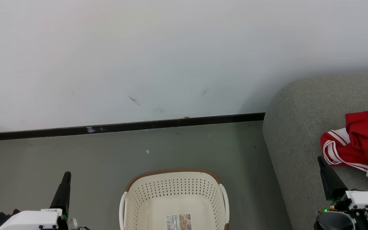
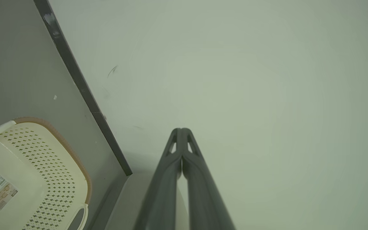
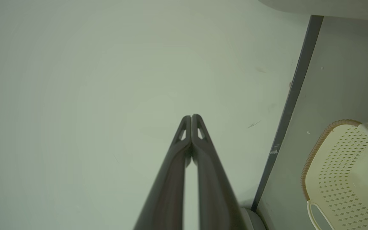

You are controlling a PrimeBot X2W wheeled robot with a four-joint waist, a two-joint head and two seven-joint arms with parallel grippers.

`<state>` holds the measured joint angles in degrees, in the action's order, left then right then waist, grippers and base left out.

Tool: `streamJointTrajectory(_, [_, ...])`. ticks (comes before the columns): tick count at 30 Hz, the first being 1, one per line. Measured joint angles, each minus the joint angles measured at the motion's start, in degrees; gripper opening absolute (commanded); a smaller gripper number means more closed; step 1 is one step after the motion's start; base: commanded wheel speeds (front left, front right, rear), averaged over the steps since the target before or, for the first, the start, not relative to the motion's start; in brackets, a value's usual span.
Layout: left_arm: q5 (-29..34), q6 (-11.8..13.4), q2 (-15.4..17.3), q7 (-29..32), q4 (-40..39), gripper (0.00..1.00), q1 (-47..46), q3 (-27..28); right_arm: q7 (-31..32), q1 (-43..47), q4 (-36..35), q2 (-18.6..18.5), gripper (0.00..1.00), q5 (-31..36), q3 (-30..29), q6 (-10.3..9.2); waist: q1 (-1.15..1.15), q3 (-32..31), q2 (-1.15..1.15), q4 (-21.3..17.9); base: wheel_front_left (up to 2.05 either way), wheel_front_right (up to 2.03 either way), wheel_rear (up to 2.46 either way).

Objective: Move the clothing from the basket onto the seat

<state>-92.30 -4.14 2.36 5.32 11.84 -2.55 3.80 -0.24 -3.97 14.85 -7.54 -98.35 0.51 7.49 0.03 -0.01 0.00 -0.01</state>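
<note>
The cream-white basket (image 1: 174, 199) with its brown rim stands on the floor at the bottom centre, holding nothing but the label on its bottom; it also appears as the basket (image 2: 27, 179) and the basket (image 3: 347, 169). The red clothing (image 1: 361, 143) with white stripes lies on the grey seat (image 1: 299, 134) at the right. My left gripper (image 1: 65, 175) points up left of the basket, shut with nothing in it, as the left gripper (image 2: 181, 130) shows. My right gripper (image 1: 320, 159) is over the seat's front, just below the clothing, shut and empty, as the right gripper (image 3: 191, 117) shows.
A pale wall (image 1: 171, 57) rises behind, with a black skirting strip (image 1: 123, 126) along its foot. Grey floor (image 1: 91, 156) spreads between the wall, the basket and the seat. A small white scrap (image 1: 147, 151) lies on the floor beyond the basket.
</note>
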Motion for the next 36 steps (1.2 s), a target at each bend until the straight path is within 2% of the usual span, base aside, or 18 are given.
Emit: streamJointTrajectory(36, [-0.07, -0.15, 0.0, 0.16, 0.56, 0.0, -0.45, 0.05, 0.0, 0.01, 0.21, -0.04, 0.0, 0.0, 0.0, 0.0, -0.01, -0.02, 0.0, -0.01, 0.0, 0.0, 0.0])
